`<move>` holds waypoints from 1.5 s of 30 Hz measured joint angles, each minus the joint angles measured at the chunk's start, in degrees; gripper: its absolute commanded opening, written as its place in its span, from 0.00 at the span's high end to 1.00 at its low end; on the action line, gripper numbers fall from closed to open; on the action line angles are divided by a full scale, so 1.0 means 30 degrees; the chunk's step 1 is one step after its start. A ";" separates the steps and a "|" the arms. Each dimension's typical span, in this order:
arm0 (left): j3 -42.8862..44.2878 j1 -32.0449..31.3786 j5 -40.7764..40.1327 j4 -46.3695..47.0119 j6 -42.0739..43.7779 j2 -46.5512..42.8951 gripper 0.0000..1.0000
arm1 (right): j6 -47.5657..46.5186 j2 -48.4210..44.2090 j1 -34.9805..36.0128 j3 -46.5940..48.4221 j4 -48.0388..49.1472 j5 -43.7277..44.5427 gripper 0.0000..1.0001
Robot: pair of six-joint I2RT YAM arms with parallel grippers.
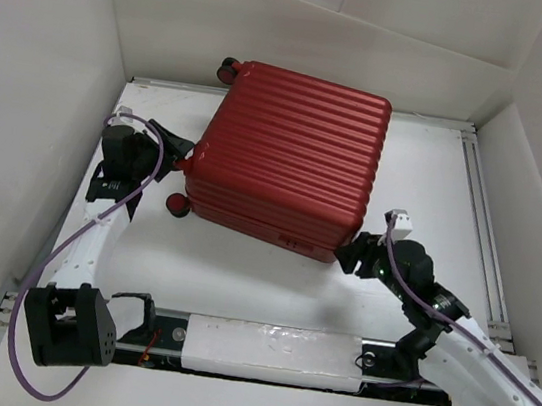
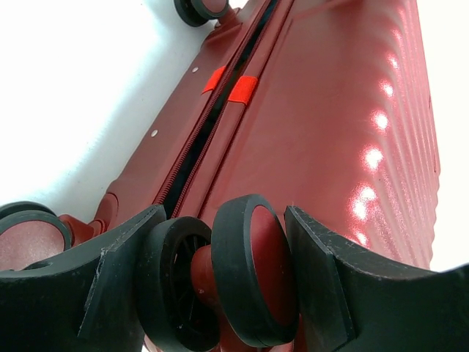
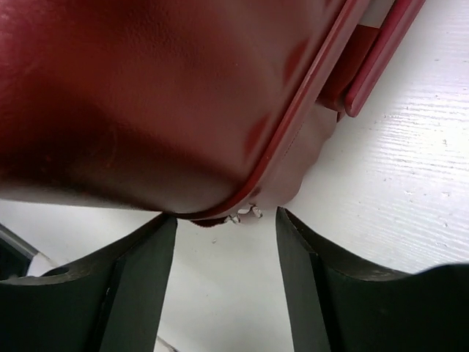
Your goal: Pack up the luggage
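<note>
Centrally on the white table (image 1: pixel 240 280), the dark red ribbed hard-shell suitcase (image 1: pixel 293 156) lies flat, lid down, contents hidden. The left gripper (image 2: pixel 225 213) has its jaws clamped on a black twin wheel (image 2: pixel 249 271); the right gripper (image 3: pixel 227 218) has its jaws apart, empty, at the near corner.

The top camera is looking down from high up and behind, taking in the whole white table (image 1: pixel 270 284) and the luggage (image 1: pixel 293 156). The left wrist camera is peering in very close along the luggage's zipper side, with a double wheel (image 2: pixel 220 282) between its own fingers (image 2: pixel 110 286). The right wrist camera is crowding the near right corner. All three views are sharing that red shell.
</note>
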 measured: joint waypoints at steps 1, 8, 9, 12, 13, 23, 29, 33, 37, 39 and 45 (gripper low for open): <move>0.0000 0.0000 -0.0029 0.0007 0.0000 0.0000 1.00 | -0.0087 0.0204 0.0007 -0.0095 0.0379 0.0160 0.40; 0.0000 0.0000 -0.0036 0.0124 0.0095 0.0007 1.00 | -0.0517 0.1217 0.0379 -0.1035 0.2543 0.0233 0.51; 0.0000 0.0000 -0.0022 0.0131 0.0102 0.0007 1.00 | -0.0539 0.1275 0.0430 -0.1180 0.2776 0.0211 0.52; 0.0000 0.0000 0.0015 0.0131 0.0117 0.0007 1.00 | -0.0597 0.1064 0.0546 -0.1676 0.3330 0.0328 0.63; -0.0029 0.0000 0.0036 0.0160 0.0117 0.0007 1.00 | -0.0619 0.0845 0.0583 -0.1821 0.3432 0.0364 0.63; -0.0539 -0.0036 0.0219 0.0714 -0.0153 0.0000 1.00 | -0.0240 0.0029 0.0772 -0.2572 0.3606 0.1508 1.00; -0.1639 -0.0029 0.0233 0.2222 -0.0546 -0.0204 1.00 | 0.1392 0.0219 0.1719 -0.2499 0.3504 0.2528 1.00; -0.2834 -0.0197 -0.0255 0.3606 -0.0976 -0.0838 1.00 | 0.4109 -0.0087 0.4350 -0.2412 0.3067 0.5093 1.00; -0.3854 -0.0583 -0.1304 0.5275 -0.1180 -0.1566 1.00 | 0.6164 0.0576 0.8612 -0.1865 0.2557 0.8757 1.00; -0.4379 -0.0641 -0.1472 0.5880 -0.1253 -0.2062 1.00 | 0.6659 0.1661 0.9836 -0.0925 0.1654 0.9515 1.00; -0.5158 -0.0984 -0.1071 0.6441 -0.1537 -0.3810 1.00 | 0.6528 0.4852 0.6550 0.2871 -0.1158 0.7235 1.00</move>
